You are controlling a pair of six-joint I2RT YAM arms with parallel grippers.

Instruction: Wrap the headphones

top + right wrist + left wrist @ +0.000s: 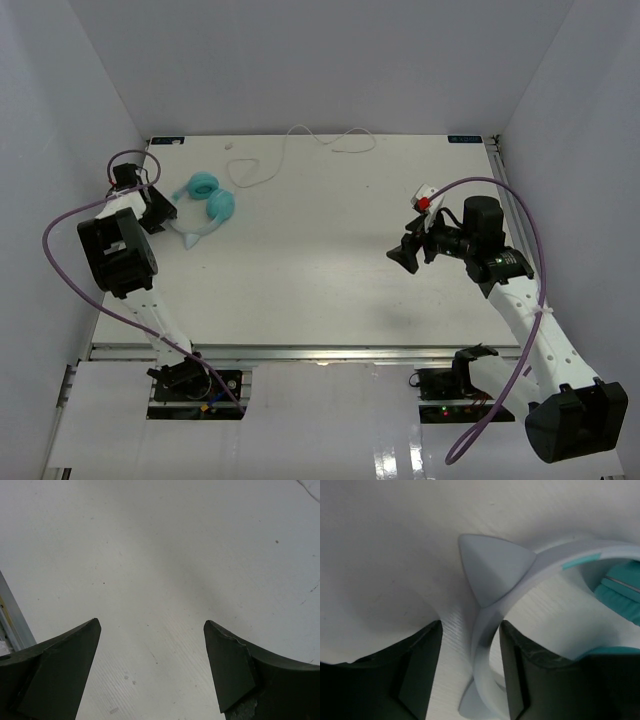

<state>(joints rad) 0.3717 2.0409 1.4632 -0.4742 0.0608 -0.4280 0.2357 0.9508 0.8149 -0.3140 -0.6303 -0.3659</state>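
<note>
One arm is close: left end effector [470,626], spread, straddles the headphones [221,207] (at the headband). Right end effector [151,625] gapes, distant.

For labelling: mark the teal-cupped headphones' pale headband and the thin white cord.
pale headband [483,650]: left wrist view, on its curved middle stretch.
thin white cord [352,151]: top external view, on its far loop.

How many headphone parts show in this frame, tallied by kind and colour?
Teal ear cups: 2
Pale headband: 1
White cord: 1
Total: 4
</note>
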